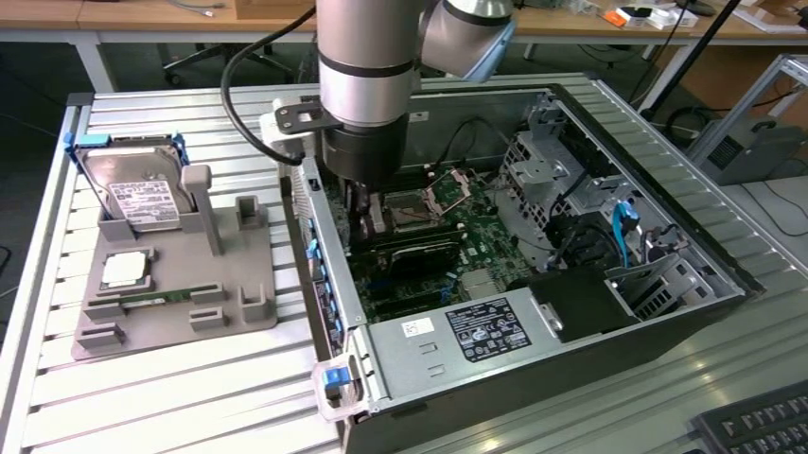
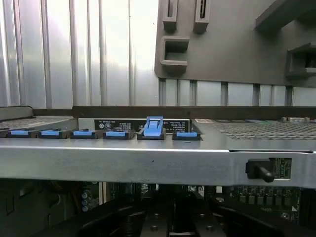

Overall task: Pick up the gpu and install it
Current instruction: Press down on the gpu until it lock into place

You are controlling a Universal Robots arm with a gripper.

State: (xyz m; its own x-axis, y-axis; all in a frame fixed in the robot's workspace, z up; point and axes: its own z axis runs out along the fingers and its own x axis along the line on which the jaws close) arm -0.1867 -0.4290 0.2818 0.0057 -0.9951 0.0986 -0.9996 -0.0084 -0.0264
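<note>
The gpu [image 1: 407, 249] is spotted right under the gripper [image 1: 366, 213] inside the case [image 1: 657, 151], long axis laid sideways off it, grip state can't be told.

A ribbed metal table [image 1: 151, 378] carries an open computer case [image 1: 707, 303] lying on its side at centre and toward 3 o'clock in the exterior view. A grey holder tray [image 1: 240, 312] rests directly on the table at 9 o'clock, just beside the case. A black keyboard [image 1: 758, 426] sits at 5 o'clock, near the case.
</note>
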